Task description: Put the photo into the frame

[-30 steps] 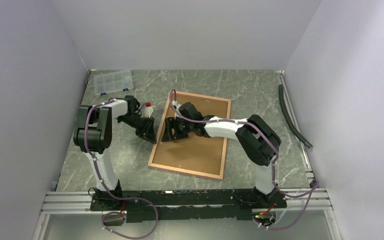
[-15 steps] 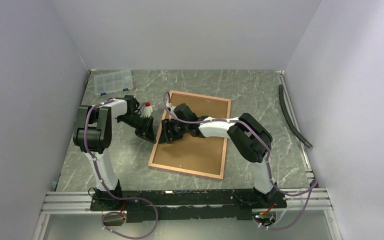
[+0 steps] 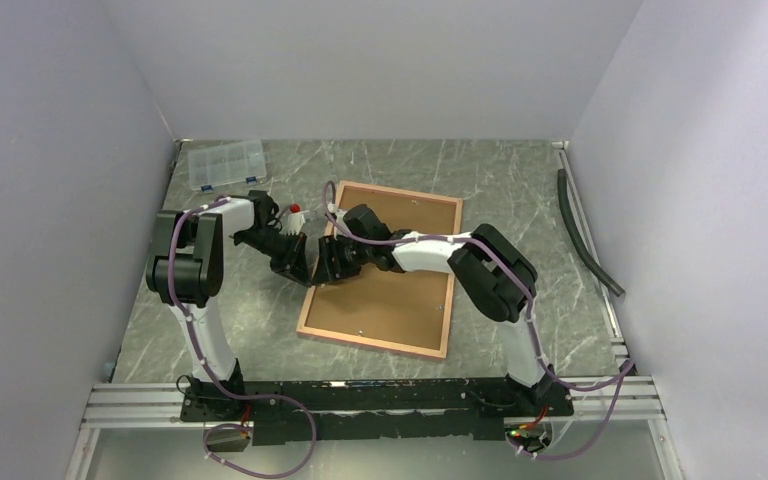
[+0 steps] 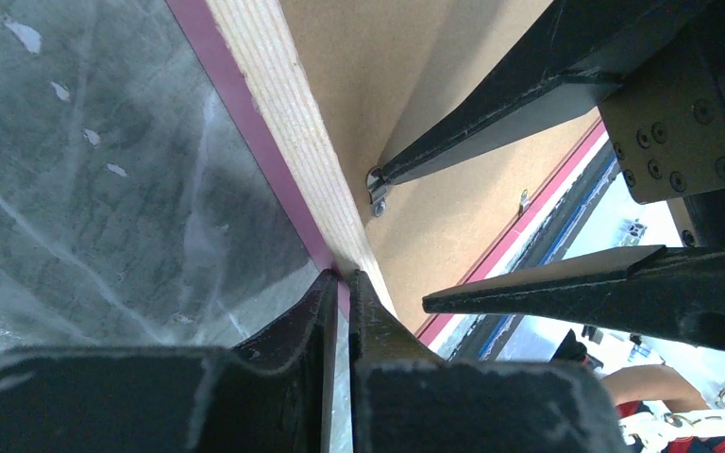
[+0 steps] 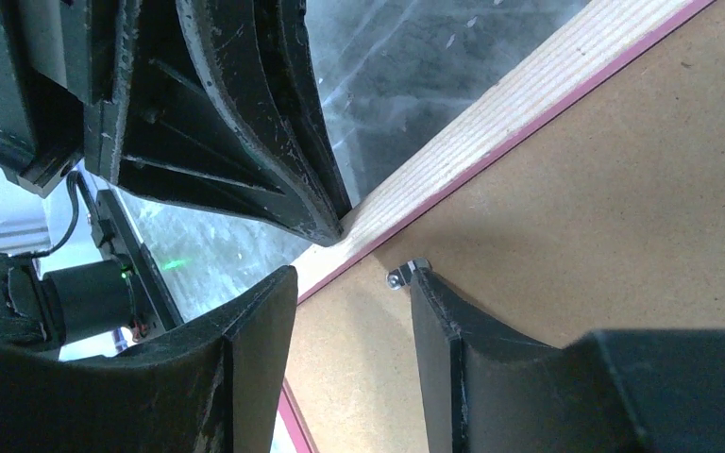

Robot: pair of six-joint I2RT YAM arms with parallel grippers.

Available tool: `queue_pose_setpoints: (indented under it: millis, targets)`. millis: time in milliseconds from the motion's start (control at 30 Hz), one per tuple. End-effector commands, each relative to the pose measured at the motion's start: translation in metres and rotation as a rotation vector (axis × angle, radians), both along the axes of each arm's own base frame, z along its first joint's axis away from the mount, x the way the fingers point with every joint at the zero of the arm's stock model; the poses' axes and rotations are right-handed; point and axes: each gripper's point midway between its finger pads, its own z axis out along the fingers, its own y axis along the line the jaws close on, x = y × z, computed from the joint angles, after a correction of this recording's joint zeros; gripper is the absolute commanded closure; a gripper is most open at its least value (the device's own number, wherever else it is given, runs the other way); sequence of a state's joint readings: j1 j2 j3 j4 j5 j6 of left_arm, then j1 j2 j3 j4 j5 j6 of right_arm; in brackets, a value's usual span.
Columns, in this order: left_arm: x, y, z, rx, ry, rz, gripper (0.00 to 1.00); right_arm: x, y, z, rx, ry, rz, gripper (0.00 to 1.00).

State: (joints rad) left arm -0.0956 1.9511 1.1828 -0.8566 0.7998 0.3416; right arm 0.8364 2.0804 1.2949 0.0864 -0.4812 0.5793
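Frame [image 3: 370, 342]: lying flat on the table [image 3: 520, 190] between the two arms, tan wooden back facing up, a pink strip showing along its sides.
Backing board [image 3: 390, 300]: sitting inside the frame, brown side up.
Left gripper [image 4: 340, 283]: resting low at the frame's left rail, fingers drawn almost together with only a sliver between them, gripping nothing, tips touching the rail's outer edge.
Right gripper [image 5: 351, 278]: hovering over the board just inside the same rail, fingers spread apart and holding nothing, straddling a small metal clip [image 5: 401, 274].
Both grippers: facing each other across the left rail.
Clear plastic box [image 3: 225, 163]: sitting at the table's far left corner.
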Motion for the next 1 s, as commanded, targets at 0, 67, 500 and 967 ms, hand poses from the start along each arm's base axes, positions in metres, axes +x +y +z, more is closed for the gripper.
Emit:
queue_pose_setpoints:
  millis: [0, 67, 500, 967]
  targets:
    - [0.006, -0.001, -0.009, 0.027, -0.025, -0.012, 0.90, 0.005, 0.011, -0.003, 0.016, -0.016, 0.012, 0.48]
    - [0.006, -0.001, -0.009, 0.029, -0.027, -0.011, 0.90, 0.006, 0.012, -0.003, 0.020, -0.015, 0.014, 0.49]
    - [0.008, -0.003, -0.008, 0.025, -0.035, -0.016, 0.91, 0.005, 0.023, -0.005, 0.041, 0.002, 0.051, 0.52]
    - [0.008, -0.001, -0.008, 0.037, -0.040, -0.024, 0.92, 0.029, -0.009, 0.020, 0.060, -0.053, -0.004, 0.51]
